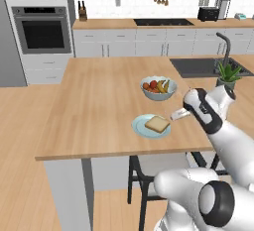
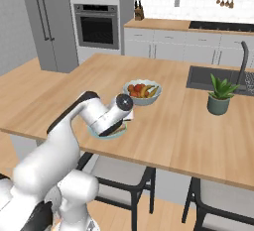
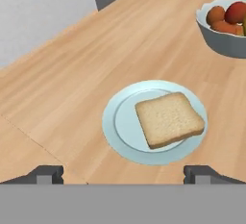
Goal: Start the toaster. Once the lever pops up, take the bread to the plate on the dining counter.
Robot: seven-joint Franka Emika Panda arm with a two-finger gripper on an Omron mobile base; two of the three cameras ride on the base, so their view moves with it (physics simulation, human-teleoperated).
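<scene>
Beside the plate, gripper (image 1: 179,114): jaws spread wide, nothing between them, held just off the plate's rim.
Bread (image 3: 168,118): one slice lying flat on the plate, apart from the fingertips (image 3: 45,174).
Plate (image 3: 113,122): pale blue, on the dining counter (image 1: 99,111) near its front edge.
Fruit bowl (image 1: 158,88): just behind the plate.
Potted plant (image 2: 221,96): well right of the plate.
Toaster (image 1: 208,13): on the wall counter, far behind the plate.
</scene>
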